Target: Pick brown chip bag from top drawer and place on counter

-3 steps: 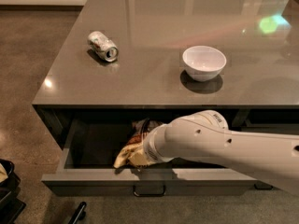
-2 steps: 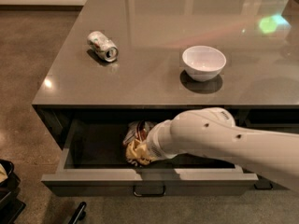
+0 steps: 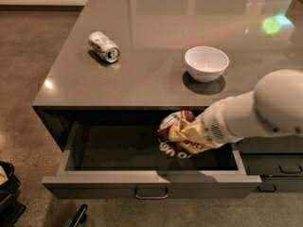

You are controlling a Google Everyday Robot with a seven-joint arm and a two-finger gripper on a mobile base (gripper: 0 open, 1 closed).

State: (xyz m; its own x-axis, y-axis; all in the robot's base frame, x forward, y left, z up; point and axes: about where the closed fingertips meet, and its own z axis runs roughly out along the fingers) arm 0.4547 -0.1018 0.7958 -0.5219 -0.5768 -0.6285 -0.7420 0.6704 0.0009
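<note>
One brown chip bag [image 3: 176, 138] hung crumpled over the open top drawer [image 3: 151, 178], pinched by our gripper [image 3: 191, 135] just below the front edge of the counter [image 3: 142, 84]. A tipped drink can [image 3: 104, 46] and a white bowl [image 3: 206, 63] sat on top.

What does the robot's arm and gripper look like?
The arm is smooth, glossy white, with thick rounded segments and a patch of small holes near the wrist. No cables or markings show. The gripper, over the top drawer, is in view, with only its fingertips hidden by the brown chip bag.
</note>
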